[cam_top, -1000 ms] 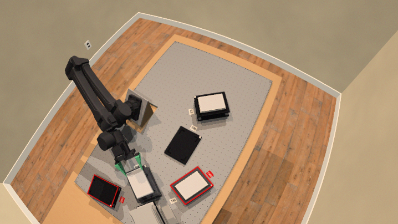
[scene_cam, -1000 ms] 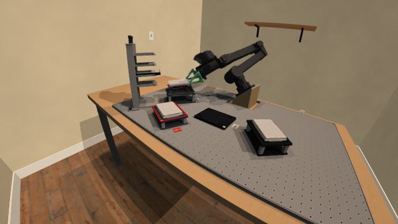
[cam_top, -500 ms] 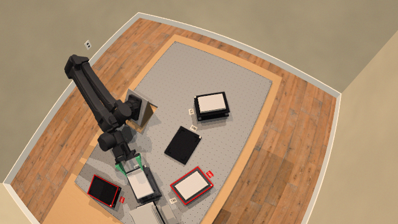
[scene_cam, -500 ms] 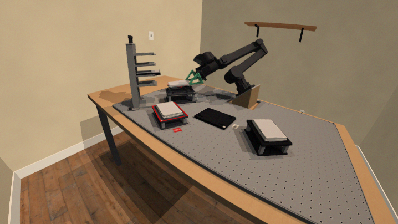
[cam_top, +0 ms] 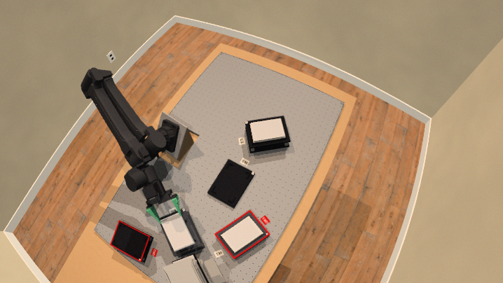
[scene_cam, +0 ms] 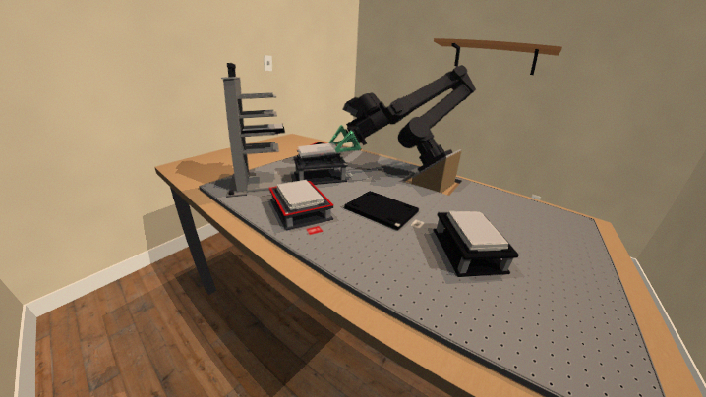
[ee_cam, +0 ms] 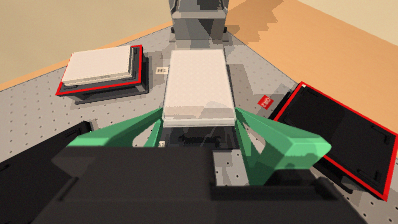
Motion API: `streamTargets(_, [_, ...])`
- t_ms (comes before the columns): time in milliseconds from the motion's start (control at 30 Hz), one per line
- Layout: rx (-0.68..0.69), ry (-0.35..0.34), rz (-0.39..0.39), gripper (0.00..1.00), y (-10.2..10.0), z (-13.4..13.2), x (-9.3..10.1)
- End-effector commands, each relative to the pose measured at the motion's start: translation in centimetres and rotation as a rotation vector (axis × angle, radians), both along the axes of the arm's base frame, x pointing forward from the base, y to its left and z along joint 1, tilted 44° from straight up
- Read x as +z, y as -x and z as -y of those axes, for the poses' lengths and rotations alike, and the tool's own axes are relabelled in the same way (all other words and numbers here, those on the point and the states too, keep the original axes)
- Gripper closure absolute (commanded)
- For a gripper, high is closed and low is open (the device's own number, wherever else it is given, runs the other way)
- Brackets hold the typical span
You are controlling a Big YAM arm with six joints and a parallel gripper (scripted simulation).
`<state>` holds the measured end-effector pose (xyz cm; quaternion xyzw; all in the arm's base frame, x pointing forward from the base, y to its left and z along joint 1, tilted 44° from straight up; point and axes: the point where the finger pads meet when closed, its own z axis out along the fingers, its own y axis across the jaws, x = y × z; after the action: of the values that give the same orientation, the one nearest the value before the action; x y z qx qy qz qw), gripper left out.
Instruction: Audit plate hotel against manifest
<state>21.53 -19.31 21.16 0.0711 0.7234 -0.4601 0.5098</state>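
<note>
My gripper (cam_top: 164,213) (scene_cam: 346,141) (ee_cam: 198,111) is shut on a white plate (cam_top: 178,234) (scene_cam: 316,150) (ee_cam: 199,82), with a green finger on each side of its near end. The plate looks flat, a little above the raised black nest (cam_top: 197,236) (scene_cam: 321,164) (ee_cam: 200,137). No ID is readable on it. Hotel H1 (cam_top: 181,272) (scene_cam: 236,133) (ee_cam: 198,27) stands behind; a dark edge shows at its second shelf from the bottom, its contents unclear. White plates sit on L1 (cam_top: 267,129) (scene_cam: 478,230) and on a red-framed quarantine nest (cam_top: 242,234) (scene_cam: 301,193) (ee_cam: 98,65).
The other red-framed nest (cam_top: 129,241) (ee_cam: 340,135) has no plate, right of the held plate in the wrist view. The low black nest N6 (cam_top: 230,183) (scene_cam: 381,209) (ee_cam: 40,165) is bare and lies between L1 and the occupied quarantine nest.
</note>
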Motion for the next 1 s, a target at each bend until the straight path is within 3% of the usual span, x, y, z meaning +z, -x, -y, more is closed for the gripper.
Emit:
streamTargets(0, [-0.008, 0.022, 0.014, 0.14, 0.0, 0.4, 1.1])
streamTargets(300, [-0.008, 0.017, 0.005, 0.14, 0.1, 0.7, 0.1])
streamTargets(400, [-0.008, 0.020, 0.009, 0.14, 0.1, 0.8, 0.4])
streamTargets(433, [-0.008, 0.028, 0.023, 0.14, 0.0, 0.9, 1.3])
streamTargets(533, [-0.008, 0.018, 0.005, 0.14, 0.2, 0.9, 0.0])
streamTargets(967, [-0.008, 0.019, 0.008, 0.14, 0.2, 1.3, -0.3])
